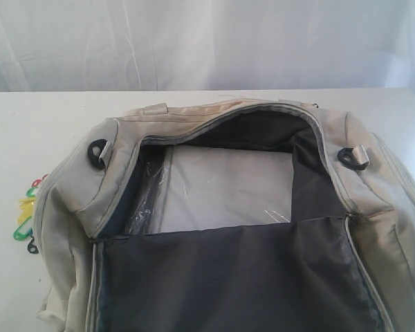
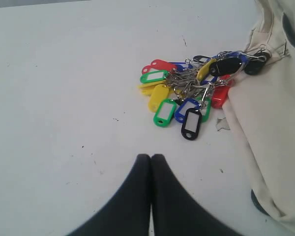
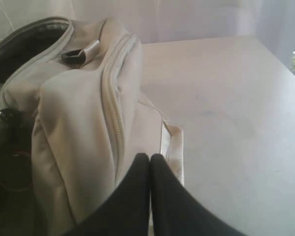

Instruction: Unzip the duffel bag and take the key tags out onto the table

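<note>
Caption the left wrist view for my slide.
Shut left tool above the table; key tags lie beside the bag.

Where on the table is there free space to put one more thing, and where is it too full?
Bare table lies left of the key tags, behind the bag up to the far edge, and broadly beyond the bag's right end. Crowded: the strip at the bag's left side, where the tags lie right beside the fabric.

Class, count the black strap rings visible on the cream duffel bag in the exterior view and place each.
2. One black strap ring sits on the cream-beige fabric duffel bag at the view's left, the other at the right. More may be hidden.
</note>
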You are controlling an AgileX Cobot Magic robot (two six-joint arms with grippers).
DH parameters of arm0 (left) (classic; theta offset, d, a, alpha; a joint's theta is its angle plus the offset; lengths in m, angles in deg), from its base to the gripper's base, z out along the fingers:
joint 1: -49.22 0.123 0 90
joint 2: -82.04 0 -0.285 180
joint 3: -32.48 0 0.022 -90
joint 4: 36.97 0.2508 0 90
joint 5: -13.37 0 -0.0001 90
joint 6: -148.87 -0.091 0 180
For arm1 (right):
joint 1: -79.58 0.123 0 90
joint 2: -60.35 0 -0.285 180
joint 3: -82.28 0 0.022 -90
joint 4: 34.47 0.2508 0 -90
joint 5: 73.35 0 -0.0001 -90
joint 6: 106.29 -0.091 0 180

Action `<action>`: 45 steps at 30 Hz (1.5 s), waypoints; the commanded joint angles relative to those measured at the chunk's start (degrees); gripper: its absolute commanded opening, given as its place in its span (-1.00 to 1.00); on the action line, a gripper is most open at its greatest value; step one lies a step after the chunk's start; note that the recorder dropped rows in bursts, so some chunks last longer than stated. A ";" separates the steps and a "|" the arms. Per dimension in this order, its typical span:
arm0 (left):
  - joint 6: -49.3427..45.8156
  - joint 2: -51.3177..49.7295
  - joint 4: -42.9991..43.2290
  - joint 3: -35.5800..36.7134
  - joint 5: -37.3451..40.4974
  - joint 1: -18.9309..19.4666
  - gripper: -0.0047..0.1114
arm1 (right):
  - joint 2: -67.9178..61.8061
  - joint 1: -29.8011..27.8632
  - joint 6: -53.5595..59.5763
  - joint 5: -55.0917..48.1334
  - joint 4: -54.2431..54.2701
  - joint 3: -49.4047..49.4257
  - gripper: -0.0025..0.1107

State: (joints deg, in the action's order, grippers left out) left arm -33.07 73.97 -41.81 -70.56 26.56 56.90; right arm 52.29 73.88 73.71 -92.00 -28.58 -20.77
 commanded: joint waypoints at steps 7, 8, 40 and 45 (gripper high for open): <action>0.53 0.28 -0.21 0.25 0.09 -0.40 -0.92 | 0.28 0.16 0.00 0.77 -0.23 0.27 -0.96; 0.53 0.28 -0.21 0.25 0.09 -0.40 -0.92 | 0.28 0.16 0.00 0.77 -0.23 0.27 -0.96; 0.53 0.28 -0.21 0.25 -1.67 -0.40 -0.92 | 0.28 0.16 0.00 0.77 -0.23 0.27 -0.96; 0.53 0.28 -0.21 0.25 -1.67 -0.40 -0.92 | 0.28 0.16 0.00 0.77 -0.23 0.27 -0.96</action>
State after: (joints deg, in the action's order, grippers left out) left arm -33.07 73.97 -41.81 -70.56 25.22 56.90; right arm 52.29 73.88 73.71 -92.00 -28.58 -20.77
